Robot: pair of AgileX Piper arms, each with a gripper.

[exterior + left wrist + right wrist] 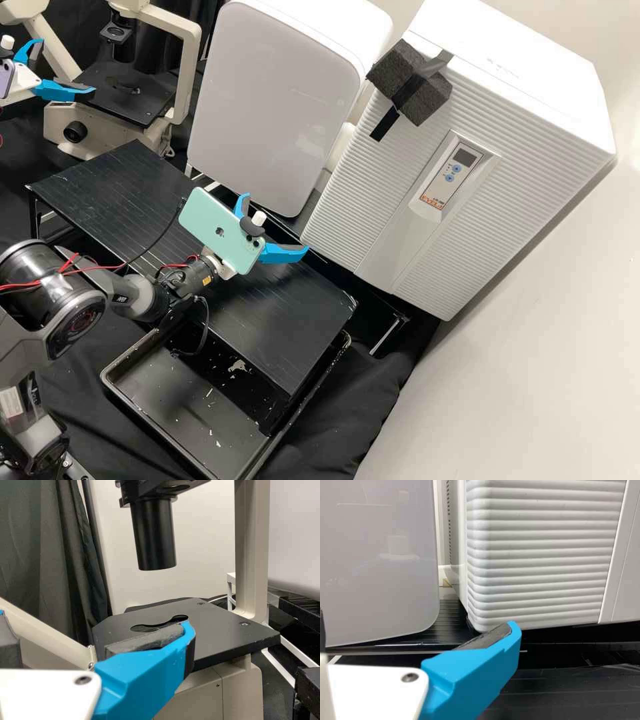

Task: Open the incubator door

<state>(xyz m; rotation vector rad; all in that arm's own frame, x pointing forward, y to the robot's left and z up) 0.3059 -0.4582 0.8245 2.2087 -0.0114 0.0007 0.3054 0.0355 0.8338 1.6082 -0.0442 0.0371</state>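
In the high view, at seven o'clock, black tray, partly beneath black shelf. Just off centre towards ten, above the shelf, right gripper, jaws apart, with mint-green phone mounted behind. At two o'clock, white incubator, with ribbed door closed, and dark foam block taped near its upper edge at one o'clock. Between eleven and twelve, white cabinet, beside the incubator. At ten, left gripper, jaws apart, near cream microscope with black stage.
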